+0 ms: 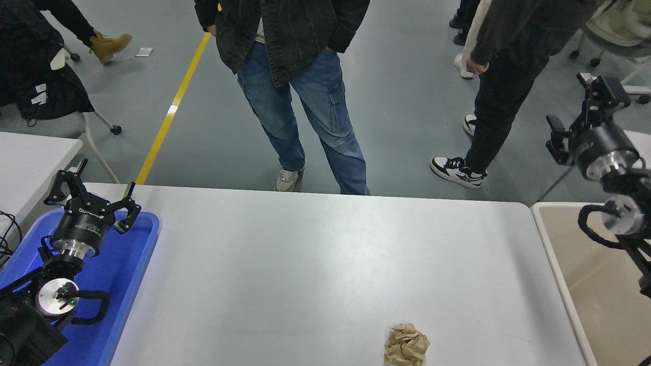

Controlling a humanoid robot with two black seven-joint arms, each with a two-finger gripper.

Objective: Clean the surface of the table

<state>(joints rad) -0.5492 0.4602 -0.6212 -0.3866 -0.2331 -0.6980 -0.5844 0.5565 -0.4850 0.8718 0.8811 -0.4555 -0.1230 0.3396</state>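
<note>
The white table surface (pixel 325 254) fills the lower middle of the head view. One crumpled brown paper ball (pixel 406 344) lies on it near the front edge, right of centre. My right gripper (pixel 571 108) hangs open and empty at the right edge, raised over the floor beyond the table's far right corner, well away from the paper ball. My left gripper (pixel 91 195) stays parked at the lower left, open, over the blue tray (pixel 135 254).
A beige bin (pixel 548 244) stands against the table's right end, below my right arm. One person in jeans (pixel 305 112) stands at the far edge, another in dark trousers (pixel 501 96) further right. A second white table (pixel 30 157) sits at the left.
</note>
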